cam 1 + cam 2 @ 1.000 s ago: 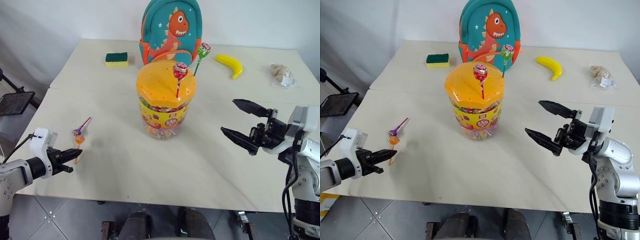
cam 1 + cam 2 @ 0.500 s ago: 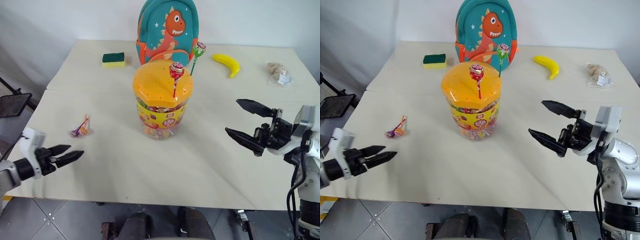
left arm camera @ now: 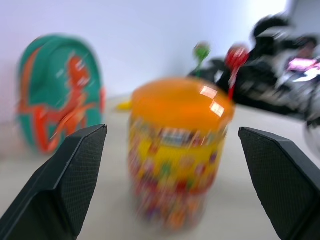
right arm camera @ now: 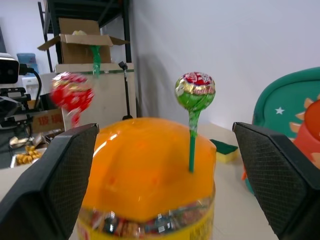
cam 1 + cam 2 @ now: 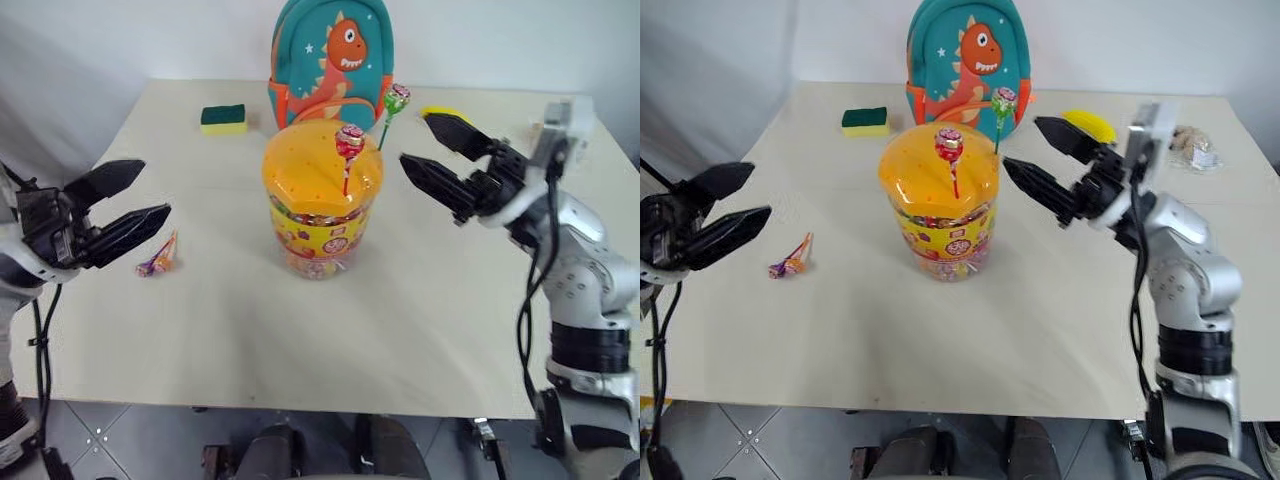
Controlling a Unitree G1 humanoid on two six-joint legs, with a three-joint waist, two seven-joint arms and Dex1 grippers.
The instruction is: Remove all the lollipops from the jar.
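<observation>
I see both jaws wide and empty: left gripper (image 5: 118, 212), right gripper (image 5: 432, 154) flanking the jar (image 5: 320, 200). Two lollipops (image 5: 350, 142) stand in its lid; two (image 5: 158, 260) lie on the tabletop (image 5: 400, 320).

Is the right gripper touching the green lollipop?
Apart. Right wrist view: green lollipop stands between the open right gripper's fingers, gaps either side.

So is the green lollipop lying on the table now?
No, the green lollipop stands upright with its stick in the jar lid.
</observation>
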